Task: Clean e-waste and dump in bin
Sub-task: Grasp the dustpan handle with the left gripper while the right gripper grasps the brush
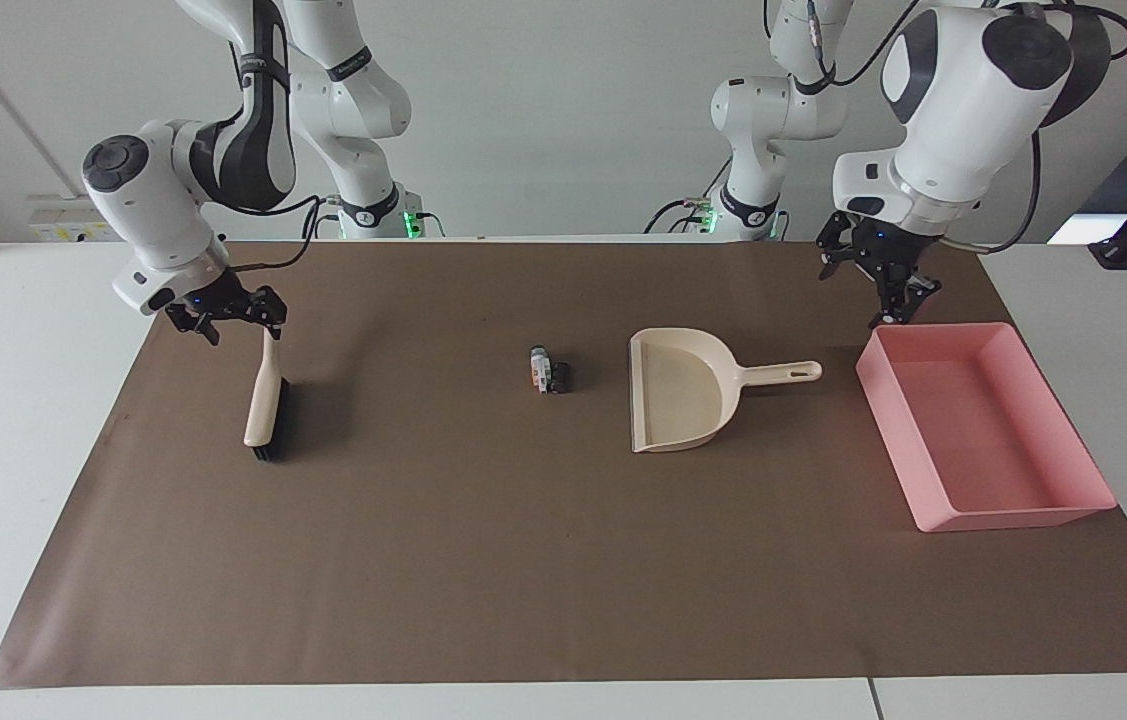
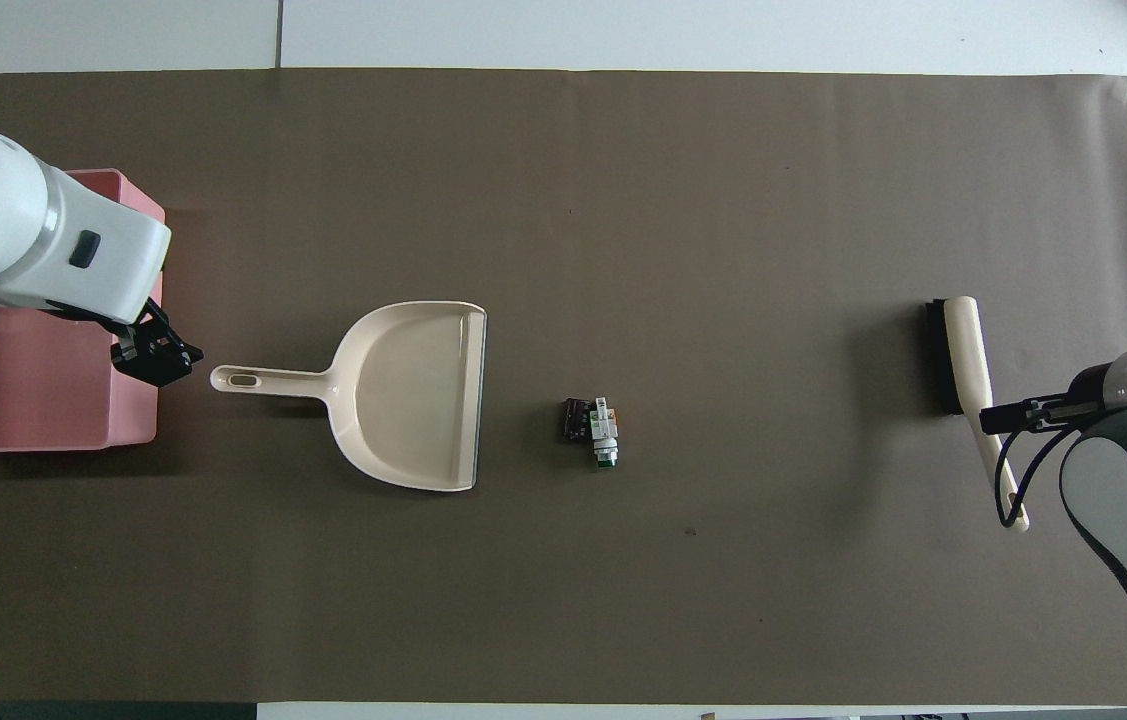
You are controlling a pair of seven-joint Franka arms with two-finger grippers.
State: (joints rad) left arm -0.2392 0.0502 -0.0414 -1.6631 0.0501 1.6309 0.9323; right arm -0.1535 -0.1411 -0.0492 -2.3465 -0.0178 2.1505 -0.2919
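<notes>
A: Where is the right gripper (image 1: pixel 223 315), and what does it hold?

B: It hangs over the handle end of the brush (image 1: pixel 265 400), at the right arm's end of the table. In the overhead view it (image 2: pixel 1008 415) covers the middle of the brush (image 2: pixel 963 365) handle. Its fingers are spread wide, both well above the handle. The brush lies flat on the brown mat (image 1: pixel 483 540), its black bristles against the mat.

A: And the left gripper (image 1: pixel 878 280)?

B: It is up in the air over the mat, just beside the middle of the bin (image 1: pixel 1073 500) wall that faces the dustpan. From above it (image 2: pixel 155 355) shows between the wall of the bin (image 2: pixel 138 430) and the tip of the dustpan (image 2: pixel 413 395) handle. It holds nothing. Its fingers are wide apart.

A: Where is the e-waste (image 1: pixel 549 371)?

B: The two small bits lie together near the middle of the mat, touching each other, the black blocky one beside the whitish one. They are near the open mouth of the dustpan (image 1: pixel 678 390), with a gap of bare mat between. From above the e-waste (image 2: pixel 595 427) lies between dustpan and brush, much closer to the dustpan. The dustpan handle points toward the bin, which stands at the left arm's end of the table
</notes>
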